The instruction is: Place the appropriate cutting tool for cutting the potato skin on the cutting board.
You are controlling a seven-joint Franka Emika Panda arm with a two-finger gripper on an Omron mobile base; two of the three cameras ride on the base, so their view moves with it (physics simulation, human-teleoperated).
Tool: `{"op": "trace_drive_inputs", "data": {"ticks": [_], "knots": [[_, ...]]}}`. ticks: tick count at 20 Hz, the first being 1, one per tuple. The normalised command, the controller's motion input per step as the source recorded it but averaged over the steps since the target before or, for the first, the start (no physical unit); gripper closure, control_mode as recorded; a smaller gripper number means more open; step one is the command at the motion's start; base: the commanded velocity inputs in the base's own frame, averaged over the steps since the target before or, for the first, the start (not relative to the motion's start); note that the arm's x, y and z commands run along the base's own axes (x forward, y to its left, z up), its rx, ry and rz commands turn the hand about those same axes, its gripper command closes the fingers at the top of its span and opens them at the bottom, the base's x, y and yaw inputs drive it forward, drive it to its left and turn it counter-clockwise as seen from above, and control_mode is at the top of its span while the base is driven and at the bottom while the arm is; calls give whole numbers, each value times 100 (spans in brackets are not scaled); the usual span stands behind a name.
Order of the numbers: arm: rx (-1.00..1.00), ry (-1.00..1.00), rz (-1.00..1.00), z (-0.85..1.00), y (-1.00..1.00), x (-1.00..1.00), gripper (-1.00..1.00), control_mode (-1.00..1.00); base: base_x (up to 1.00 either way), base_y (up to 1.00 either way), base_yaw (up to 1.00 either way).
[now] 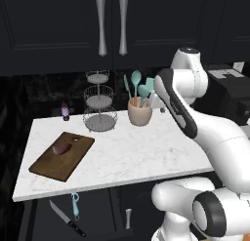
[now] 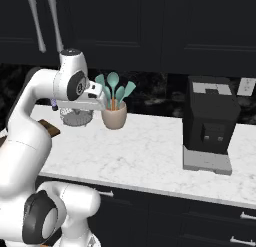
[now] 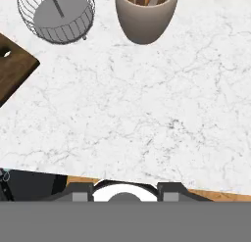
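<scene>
The dark brown cutting board (image 1: 62, 155) lies at the left of the white counter (image 1: 132, 154), and the small reddish potato (image 1: 62, 148) rests on it. Below the counter's front edge, inside the open dark drawer, I see the light blue-handled peeler (image 1: 75, 204) and beside it the long black-handled knife (image 1: 67, 218). My gripper (image 2: 98, 94) hangs high above the counter near the utensil crock, far from the peeler. In the hand view its fingertips (image 3: 81, 193) stand wide apart with nothing between them, and a corner of the board (image 3: 12, 69) shows at the left.
A three-tier wire basket (image 1: 100, 102) and a beige crock of teal utensils (image 1: 140, 114) stand at the back of the counter, with a small dark bottle (image 1: 65, 111) to the left. A black coffee machine (image 2: 209, 126) is at the right.
</scene>
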Motion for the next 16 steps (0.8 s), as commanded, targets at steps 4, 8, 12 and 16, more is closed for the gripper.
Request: {"op": "trace_drive_inputs", "data": {"ticks": [4,8,12,16], "knots": [[0,-2,1,-3,32,-48,-100,-100,0,0,0],[0,0,14,-56,95,-100,-100,-100,0,0,0],[-1,5,26,-73,100,-98,-100,-100,0,0,0],[-2,16,18,-67,100,-64,-100,-100,0,0,0]]}}
